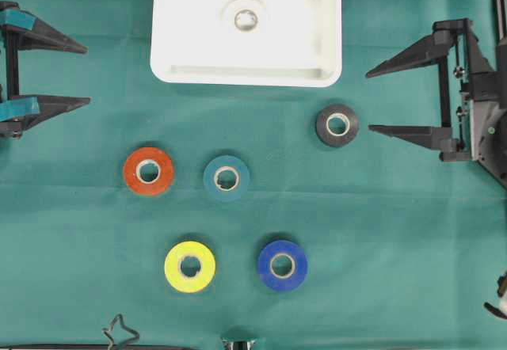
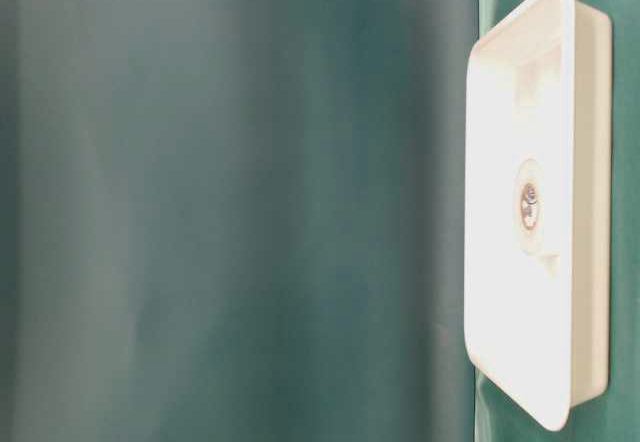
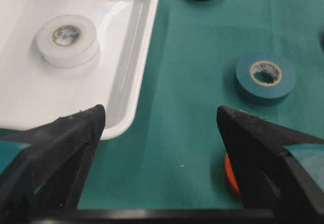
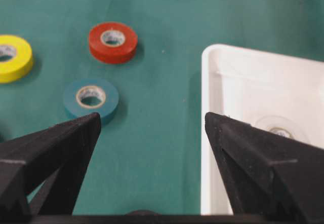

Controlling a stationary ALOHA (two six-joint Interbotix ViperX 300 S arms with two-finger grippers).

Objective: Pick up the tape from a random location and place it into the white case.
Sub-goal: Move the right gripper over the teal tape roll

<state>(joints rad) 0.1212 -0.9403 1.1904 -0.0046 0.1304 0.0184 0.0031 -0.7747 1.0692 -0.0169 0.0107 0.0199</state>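
White case (image 1: pixel 317 57): holding a white tape (image 1: pixel 245 20). Right gripper (image 1: pixel 368 100) and left gripper (image 1: pixel 87 74): both standing spread, carrying nothing. Step: approaching; next likely closing on the black tape (image 1: pixel 337 125)

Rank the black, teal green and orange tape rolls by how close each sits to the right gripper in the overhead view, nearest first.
Measured from the right gripper, open at the right edge:
1. Black tape roll, just left of the lower fingertip, below the white case's right corner.
2. Teal green tape roll, mid-table.
3. Orange tape roll, farthest left.
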